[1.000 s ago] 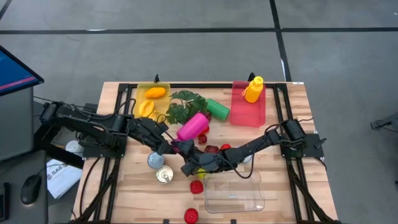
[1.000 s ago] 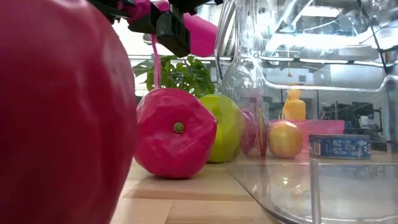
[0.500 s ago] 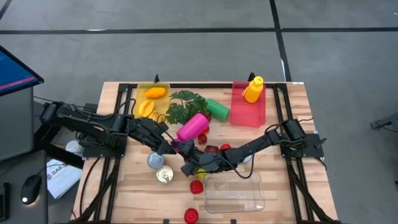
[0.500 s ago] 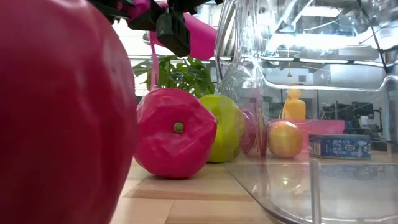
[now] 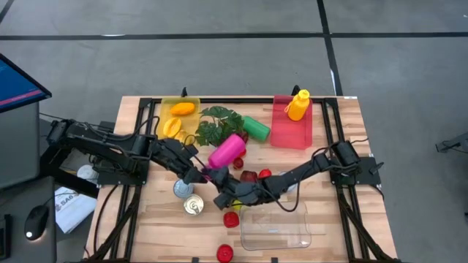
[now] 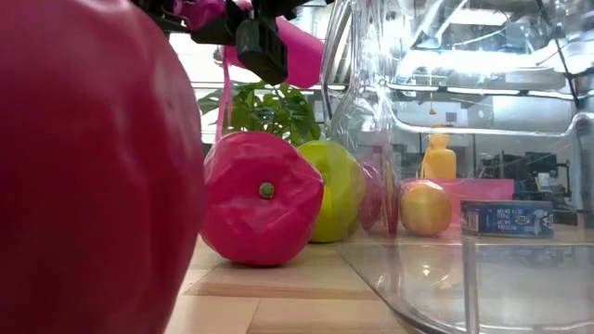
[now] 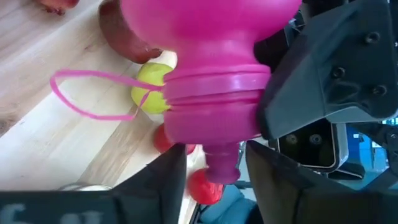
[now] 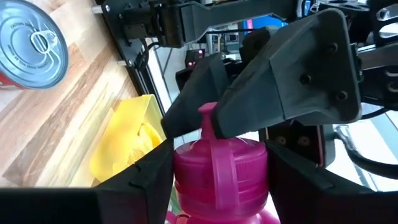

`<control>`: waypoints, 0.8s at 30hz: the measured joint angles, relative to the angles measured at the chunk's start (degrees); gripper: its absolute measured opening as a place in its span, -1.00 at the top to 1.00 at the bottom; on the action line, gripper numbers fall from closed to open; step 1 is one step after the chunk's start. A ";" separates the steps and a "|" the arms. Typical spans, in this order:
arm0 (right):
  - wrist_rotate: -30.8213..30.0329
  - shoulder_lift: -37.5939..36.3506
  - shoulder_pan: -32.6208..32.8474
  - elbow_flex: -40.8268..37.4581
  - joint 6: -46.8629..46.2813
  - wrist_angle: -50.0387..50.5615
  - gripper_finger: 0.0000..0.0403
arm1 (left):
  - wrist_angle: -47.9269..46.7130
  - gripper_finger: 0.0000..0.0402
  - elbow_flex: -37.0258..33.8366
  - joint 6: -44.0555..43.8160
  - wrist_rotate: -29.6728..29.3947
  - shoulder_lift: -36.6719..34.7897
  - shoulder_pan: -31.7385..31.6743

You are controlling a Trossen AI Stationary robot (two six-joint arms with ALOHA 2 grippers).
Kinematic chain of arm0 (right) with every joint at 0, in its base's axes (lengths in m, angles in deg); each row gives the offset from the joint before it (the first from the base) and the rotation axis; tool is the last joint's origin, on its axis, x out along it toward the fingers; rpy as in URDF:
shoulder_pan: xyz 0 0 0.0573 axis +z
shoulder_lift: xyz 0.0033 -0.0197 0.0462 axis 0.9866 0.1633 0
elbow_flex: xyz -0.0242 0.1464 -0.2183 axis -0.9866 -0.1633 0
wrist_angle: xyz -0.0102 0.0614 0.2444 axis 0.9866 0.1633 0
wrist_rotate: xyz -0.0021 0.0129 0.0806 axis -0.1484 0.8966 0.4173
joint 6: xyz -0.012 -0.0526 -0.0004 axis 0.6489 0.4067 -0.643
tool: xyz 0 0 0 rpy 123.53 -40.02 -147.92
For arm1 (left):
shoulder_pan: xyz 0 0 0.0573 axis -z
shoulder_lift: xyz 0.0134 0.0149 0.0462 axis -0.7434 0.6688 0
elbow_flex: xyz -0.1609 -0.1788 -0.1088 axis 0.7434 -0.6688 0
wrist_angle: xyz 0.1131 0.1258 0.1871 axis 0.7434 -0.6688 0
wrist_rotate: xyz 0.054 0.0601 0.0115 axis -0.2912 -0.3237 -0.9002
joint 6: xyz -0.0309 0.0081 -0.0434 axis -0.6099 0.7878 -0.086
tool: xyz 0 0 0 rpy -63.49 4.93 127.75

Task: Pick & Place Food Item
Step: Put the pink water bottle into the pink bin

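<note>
A pink bottle (image 5: 227,149) hangs slanted above the table's middle, its cap end toward the left arm. My right gripper (image 8: 221,180) is shut on its pink cap. My left gripper (image 7: 214,168) is open, with its two fingers standing on either side of the cap's spout (image 7: 221,167), a gap showing on each side. A thin pink loop (image 7: 93,96) dangles from the cap. On the table below rest a red pepper (image 6: 264,199), a green apple (image 6: 336,199) and a yellow fruit (image 6: 425,208). My right gripper pinches the bottle's cap by its ribbed sides (image 8: 184,167) between its two fingers. The fingers reach in from the table's right side, roughly level. The bottle is lifted clear of the table, its spout (image 8: 208,118) pointing away toward my left gripper.
A clear plastic tub (image 5: 276,225) sits near the front edge. Two tins (image 5: 194,206) (image 5: 183,188) stand left of it. A yellow bin (image 5: 179,117), a leafy plant (image 5: 216,123), a green bottle (image 5: 256,128) and a red bin (image 5: 292,128) holding a yellow bottle (image 5: 297,104) line the far side.
Both arms have stayed where they were. In the low view the thin pink loop below the bottle's cap, which hung straight, now slants a little to one side.
</note>
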 joint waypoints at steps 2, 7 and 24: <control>-0.09 0.00 0.04 0.00 0.05 -0.02 -0.04 | 0.00 0.12 0.00 0.26 1.24 0.01 0.00; -0.65 -0.60 0.00 -0.02 -0.09 0.46 -0.02 | 0.22 -0.08 0.00 2.84 2.73 -0.37 0.00; -15.55 -9.45 0.79 0.00 -2.32 2.37 -0.04 | 1.88 -0.18 0.04 18.93 2.02 -12.93 -4.35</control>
